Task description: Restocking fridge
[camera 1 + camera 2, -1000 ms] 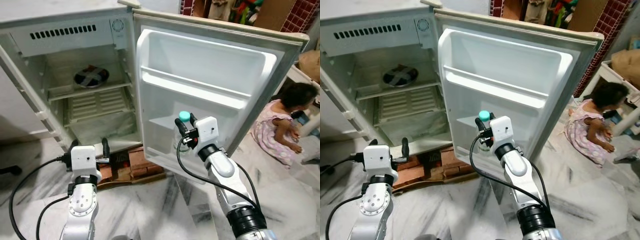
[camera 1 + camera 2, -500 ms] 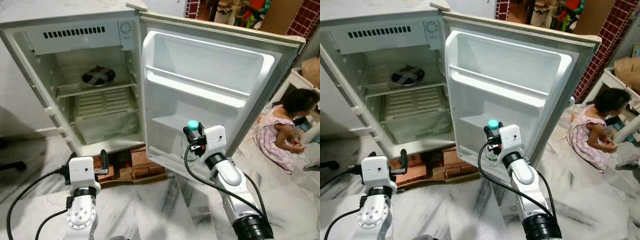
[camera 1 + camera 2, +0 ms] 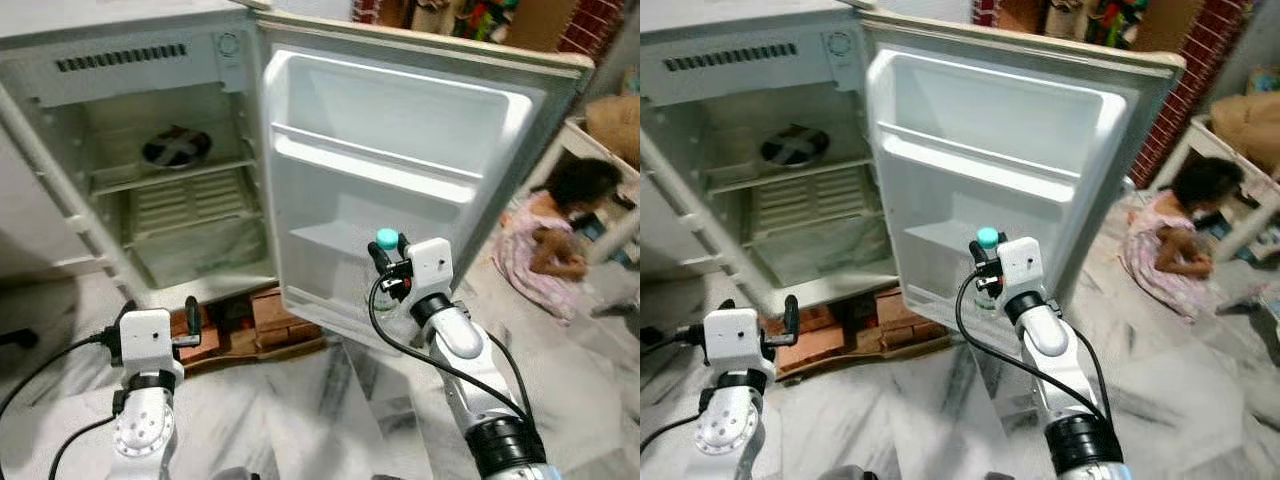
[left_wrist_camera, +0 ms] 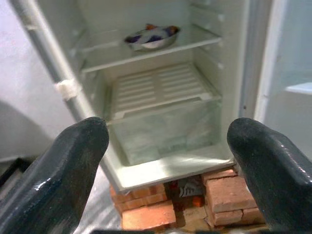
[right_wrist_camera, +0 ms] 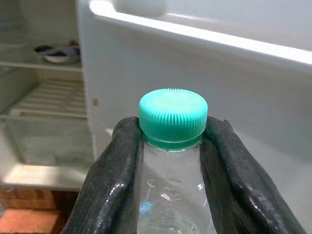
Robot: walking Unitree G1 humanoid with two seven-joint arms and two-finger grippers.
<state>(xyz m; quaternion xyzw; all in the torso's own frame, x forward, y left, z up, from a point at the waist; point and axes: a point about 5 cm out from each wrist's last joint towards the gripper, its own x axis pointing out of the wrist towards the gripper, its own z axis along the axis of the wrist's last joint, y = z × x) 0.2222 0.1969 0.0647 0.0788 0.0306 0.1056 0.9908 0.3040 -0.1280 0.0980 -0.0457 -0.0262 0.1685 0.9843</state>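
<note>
right gripper (image 3: pixel 388 252): closed on the neck of a clear bottle (image 5: pixel 173 195), the 2 black fingers (image 5: pixel 109 185) pressed just under its teal cap (image 5: pixel 172 117).
bottle: held upright just in front of the lower part of the open fridge door (image 3: pixel 400 190), below the door shelf (image 3: pixel 370 168).
left gripper (image 4: pixel 165 165): spread wide, nothing gripped, held low toward the open fridge (image 3: pixel 150 170).
fridge interior: a bowl (image 3: pixel 176 148) is set on the upper shelf.
bricks (image 4: pixel 146 214): seen under the fridge base.
person (image 3: pixel 555 235): seated on the floor at the right, beyond the door.
</note>
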